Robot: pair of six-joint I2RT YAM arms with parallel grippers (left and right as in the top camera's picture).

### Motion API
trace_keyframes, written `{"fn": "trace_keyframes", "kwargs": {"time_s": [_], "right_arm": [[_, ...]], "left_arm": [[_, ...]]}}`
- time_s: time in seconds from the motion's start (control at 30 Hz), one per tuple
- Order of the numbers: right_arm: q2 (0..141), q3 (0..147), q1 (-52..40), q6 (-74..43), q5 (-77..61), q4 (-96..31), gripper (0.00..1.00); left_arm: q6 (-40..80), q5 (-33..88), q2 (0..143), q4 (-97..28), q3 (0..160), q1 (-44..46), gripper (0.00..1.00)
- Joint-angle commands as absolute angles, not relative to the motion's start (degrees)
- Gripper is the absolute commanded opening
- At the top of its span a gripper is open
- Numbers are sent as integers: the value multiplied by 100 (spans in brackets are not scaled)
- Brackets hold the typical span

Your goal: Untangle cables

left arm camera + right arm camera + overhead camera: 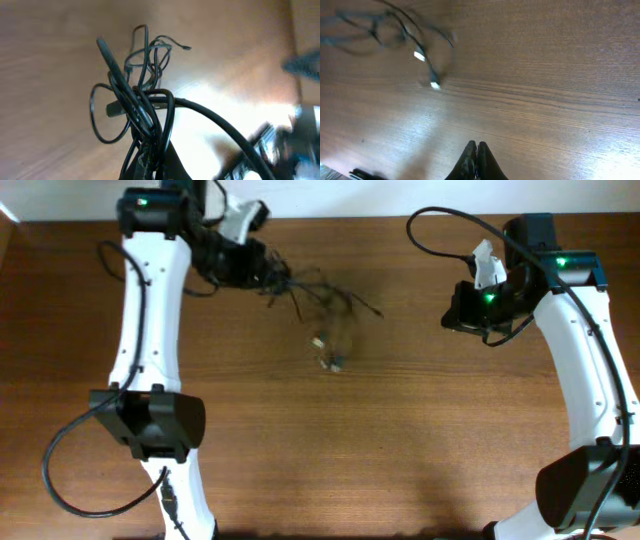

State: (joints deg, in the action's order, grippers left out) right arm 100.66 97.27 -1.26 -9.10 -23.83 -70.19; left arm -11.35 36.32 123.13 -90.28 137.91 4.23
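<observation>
Over the table's point(400, 440) far, left-of-centre part the left tool point(240, 265) clamps the cables point(320, 295) by their knotted bunch, likely so loose ends hang free toward mid-table (silver plugs point(333, 363) blurred), while the right tool point(476, 160), pinched shut and empty, hovers toward the right edge.

Brown wood-grain table point(400, 440), grain running left-right, w/ glare patches in the wrist views. Over its far-left-centre part: cables point(310, 290), thin black tangle, motion-blurred. Lowest bits are the silver plug ends point(327, 358), nr table centre; can't tell if they're touching the wood or hanging just above.
</observation>
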Motion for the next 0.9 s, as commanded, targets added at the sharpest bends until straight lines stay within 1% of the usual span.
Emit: {"fn": "trace_keyframes", "kwargs": {"time_s": [0.0,0.1,0.17,0.2,0.23,0.27,0.33,0.4,0.47,0.5,0.53,0.6,0.67,0.73,0.8,0.87], "right_arm": [[10075,9677,-110,-941,-2370,-7017,5],[10075,9677,-113,-941,-2368,-7004,7],[10075,9677,-113,-941,-2351,-7006,8],[10075,9677,-113,-941,-2351,-7006,9],[10075,9677,-113,-943,-2351,-7006,9],[10075,9677,-113,-943,-2355,-7004,9],[10075,9677,-163,-945,-2355,-7006,10],[10075,9677,-261,-945,-2351,-7004,11],[10077,9677,-298,-947,-2331,-7004,15],[10077,9677,-298,-991,-2333,-7004,15],[10077,9677,-298,-1013,-2333,-7004,15],[10077,9677,-298,-1013,-2333,-7011,15],[10077,9677,-298,-1011,-2333,-7002,16],[10077,9677,-298,-1009,-2333,-7004,16],[10077,9677,-298,-1009,-2333,-7004,16],[10077,9677,-298,-1009,-2331,-7000,17]], "left_arm": [[-1916,3879,12501,-9109,13867,873,0],[-1752,3435,13008,-9166,13760,1162,0],[-1192,2738,13410,-9209,13756,1273,38],[-858,2355,13572,-9229,13756,1304,62],[-674,2150,13633,-9218,13756,1302,89],[-639,2049,13635,-9181,13758,1291,100],[-425,1763,13627,-9209,13994,1258,100],[-434,1776,13625,-9290,14372,1278,100],[-805,1774,13625,-9404,14643,1365,97],[-1131,1774,13625,-9395,14717,1435,93],[-1214,1774,13625,-9362,14717,1450,89],[-1393,1778,13616,-9354,14728,1426,79],[-1691,1772,13585,-9487,14805,1385,73],[-1695,1640,13528,-9480,14835,1240,65],[-1317,1186,13566,-9236,14774,1105,65],[-1000,1173,13657,-8788,14656,1094,58]]}}
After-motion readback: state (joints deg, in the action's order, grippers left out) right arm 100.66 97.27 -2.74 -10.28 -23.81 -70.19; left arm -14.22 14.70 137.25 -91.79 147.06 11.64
